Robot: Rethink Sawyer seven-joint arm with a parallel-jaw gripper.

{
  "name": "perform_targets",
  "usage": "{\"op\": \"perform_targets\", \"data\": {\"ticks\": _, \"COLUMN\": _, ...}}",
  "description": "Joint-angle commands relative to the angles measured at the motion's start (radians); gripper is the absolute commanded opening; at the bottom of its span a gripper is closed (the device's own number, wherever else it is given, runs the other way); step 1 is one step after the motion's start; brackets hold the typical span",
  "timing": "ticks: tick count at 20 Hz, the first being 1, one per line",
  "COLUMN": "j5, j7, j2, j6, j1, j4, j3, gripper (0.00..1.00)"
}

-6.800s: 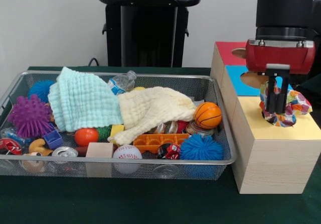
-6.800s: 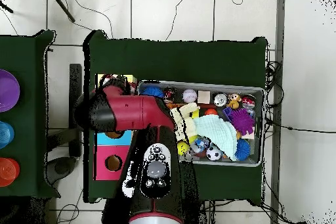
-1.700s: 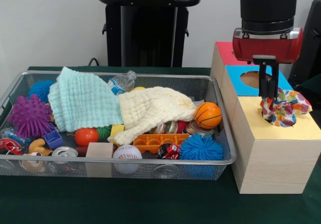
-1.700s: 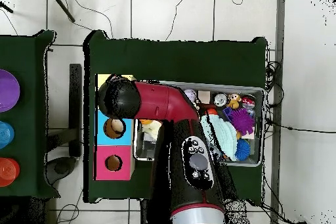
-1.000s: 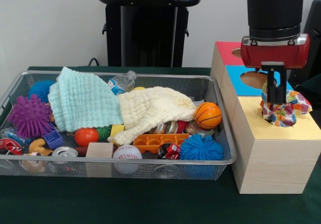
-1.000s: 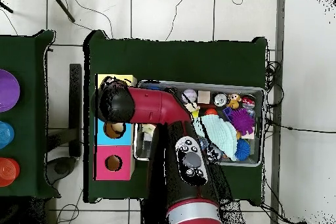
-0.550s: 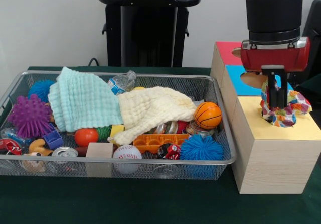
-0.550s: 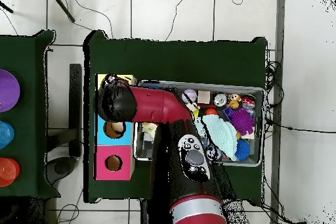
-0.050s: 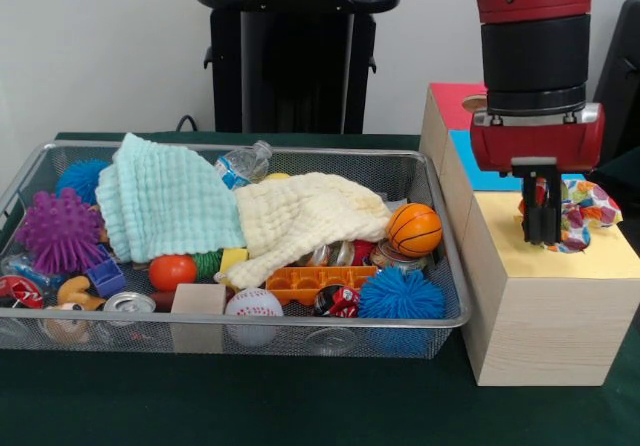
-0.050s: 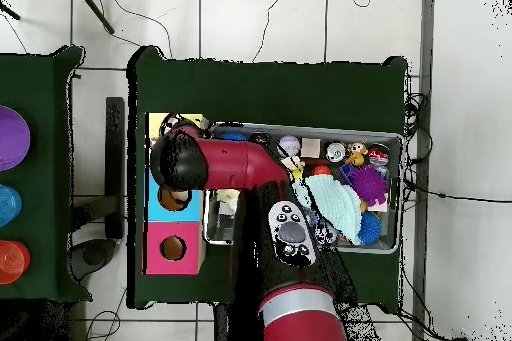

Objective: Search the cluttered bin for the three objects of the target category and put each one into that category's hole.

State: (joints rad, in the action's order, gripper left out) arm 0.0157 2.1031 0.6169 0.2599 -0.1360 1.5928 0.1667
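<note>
1. Here, far left of the gripper (image 9: 543,228), we see the bin (image 9: 300,322) holding two cloths (image 9: 300,218).
2. At its tips, a patterned cloth (image 9: 590,209) sits in the yellow hole.
3. We see its fingers (image 9: 534,216) pressed together, seemingly pinching nothing.

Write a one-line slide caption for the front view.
Gripper pushes a colourful cloth into the yellow box's hole, beside the cluttered bin.
</note>
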Motion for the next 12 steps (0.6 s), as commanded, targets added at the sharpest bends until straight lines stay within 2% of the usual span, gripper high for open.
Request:
{"op": "perform_targets", "data": {"ticks": 1, "j5": -0.067, "j7": 0.073, "j2": -0.057, "j6": -0.077, "j1": 0.008, "j4": 0.063, "j3": 0.015, "gripper": 0.00}}
{"op": "perform_targets", "data": {"ticks": 8, "j5": -0.040, "j7": 0.055, "j2": -0.038, "j6": 0.088, "j1": 0.040, "j4": -0.010, "j3": -0.019, "gripper": 0.00}}
{"op": "perform_targets", "data": {"ticks": 10, "j5": -0.027, "j7": 0.054, "j2": -0.029, "j6": 0.181, "j1": 0.059, "j4": -0.057, "j3": -0.040, "gripper": 0.00}}
{"op": "perform_targets", "data": {"ticks": 11, "j5": -0.015, "j7": 0.058, "j2": -0.019, "j6": 0.336, "j1": 0.082, "j4": -0.132, "j3": -0.066, "gripper": 0.00}}
{"op": "perform_targets", "data": {"ticks": 12, "j5": -0.012, "j7": 0.060, "j2": -0.015, "j6": 0.421, "j1": 0.089, "j4": -0.171, "j3": -0.071, "gripper": 0.00}}
